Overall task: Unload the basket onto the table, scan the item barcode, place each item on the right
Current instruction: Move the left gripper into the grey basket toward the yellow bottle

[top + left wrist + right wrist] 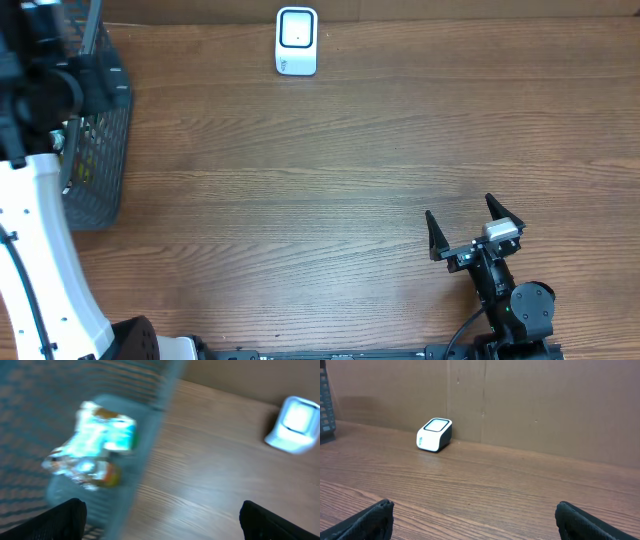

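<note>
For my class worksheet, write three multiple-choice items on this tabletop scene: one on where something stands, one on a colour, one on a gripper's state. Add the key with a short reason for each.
1. Where on the table does the barcode scanner stand?
A. In the middle
B. At the far edge, by the back wall
C. At the near edge, beside the arm bases

2. What colour is most of the scanner's casing?
A. Red
B. Black
C. White

3. How does the right gripper stand?
A. Open, holding nothing
B. Shut on a packet
C. Shut, empty

Key:
1 B: the overhead view puts it at the top edge, and the right wrist view shows it close to the brown wall.
2 C: its body shows white in all three views.
3 A: its fingers are spread wide, with only bare wood between them.
</note>
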Controlling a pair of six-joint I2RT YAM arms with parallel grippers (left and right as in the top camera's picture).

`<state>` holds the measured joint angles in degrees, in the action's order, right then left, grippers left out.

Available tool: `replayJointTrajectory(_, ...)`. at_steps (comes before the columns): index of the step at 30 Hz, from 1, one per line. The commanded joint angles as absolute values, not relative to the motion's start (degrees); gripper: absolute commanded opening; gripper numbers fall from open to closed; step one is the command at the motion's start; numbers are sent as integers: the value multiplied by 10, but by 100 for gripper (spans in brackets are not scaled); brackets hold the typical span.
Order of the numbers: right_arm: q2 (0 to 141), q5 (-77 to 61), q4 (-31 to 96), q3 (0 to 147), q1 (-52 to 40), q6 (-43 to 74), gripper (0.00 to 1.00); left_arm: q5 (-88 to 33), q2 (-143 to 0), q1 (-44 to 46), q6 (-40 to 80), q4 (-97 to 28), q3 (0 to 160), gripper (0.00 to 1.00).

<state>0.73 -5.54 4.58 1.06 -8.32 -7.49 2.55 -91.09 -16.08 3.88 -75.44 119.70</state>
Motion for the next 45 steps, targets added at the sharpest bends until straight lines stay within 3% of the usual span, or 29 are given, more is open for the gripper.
replayJointTrajectory(1,2,-52,44,4,-82,-74,100,48,-911,-216,39,-744,1208,100)
replayJointTrajectory(12,2,-52,44,4,-82,-74,100,49,-973,-312,36,-757,1208,99)
replayJointTrajectory(34,2,-52,44,4,-82,-74,100,49,-1186,-341,13,-777,1208,100)
replayJointTrajectory(45,2,-52,44,4,-82,-74,100,-2,-1258,-341,-15,-775,1208,91)
